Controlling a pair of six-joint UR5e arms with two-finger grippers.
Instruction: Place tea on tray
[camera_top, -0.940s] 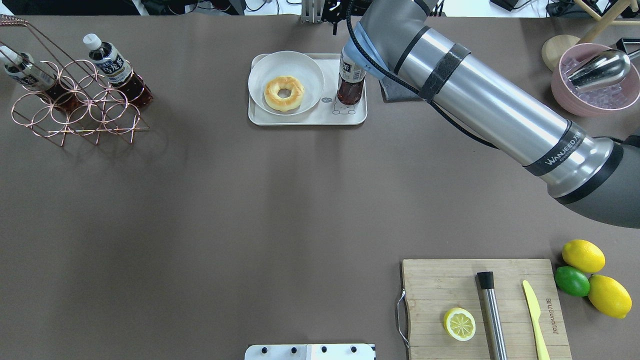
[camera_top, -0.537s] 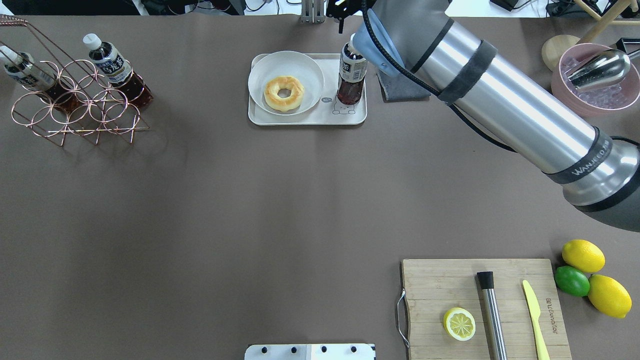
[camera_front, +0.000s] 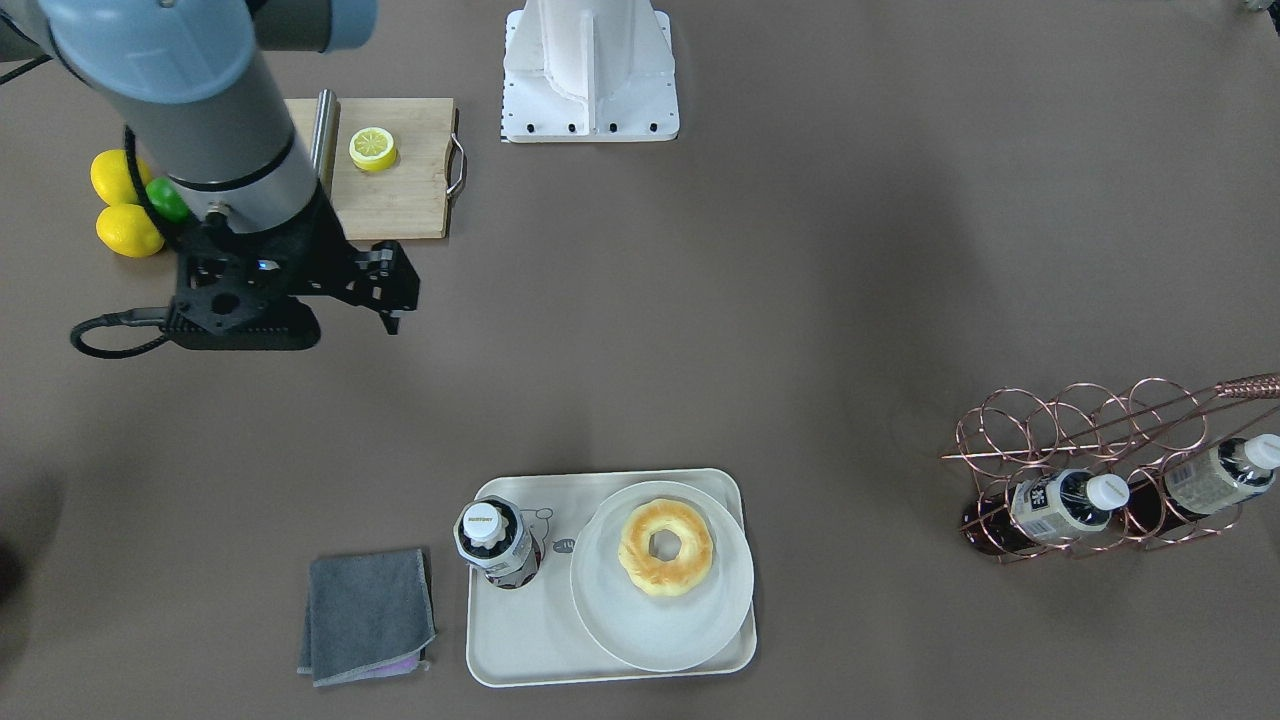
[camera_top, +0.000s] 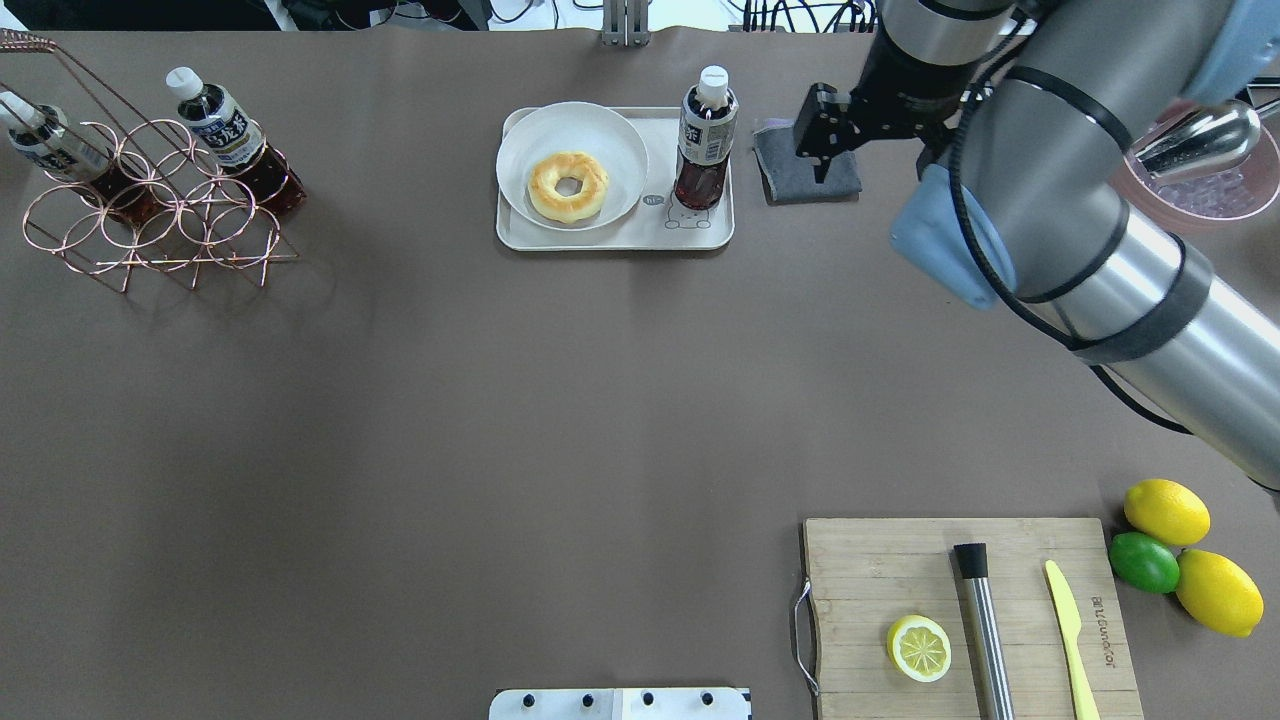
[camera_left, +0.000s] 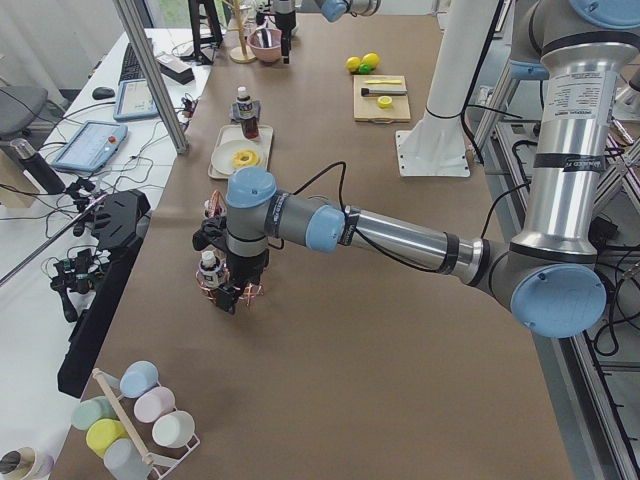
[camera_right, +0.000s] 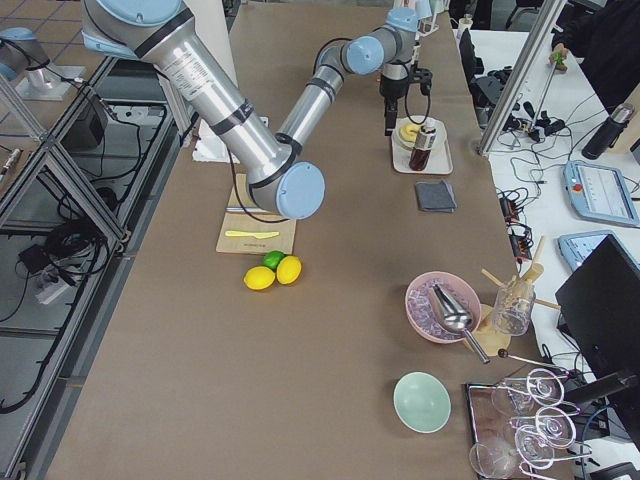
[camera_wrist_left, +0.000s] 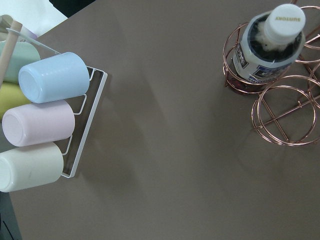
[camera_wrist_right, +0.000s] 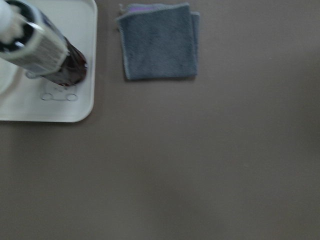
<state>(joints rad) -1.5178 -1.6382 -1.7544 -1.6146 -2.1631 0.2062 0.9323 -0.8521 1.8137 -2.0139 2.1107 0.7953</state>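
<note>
Cream tray (camera_top: 600, 238) already bears the upright tea (camera_top: 704, 135). The right gripper (camera_top: 822, 160), fingers empty and their spread unclear, should withdraw high, clear of the cap.

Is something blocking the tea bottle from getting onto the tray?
Nothing visible is in the way. The tea bottle already stands upright on the tray, right beside the plate with the doughnut. The right hand is apart from the bottle, off to the side of the tray, touching nothing.
</note>
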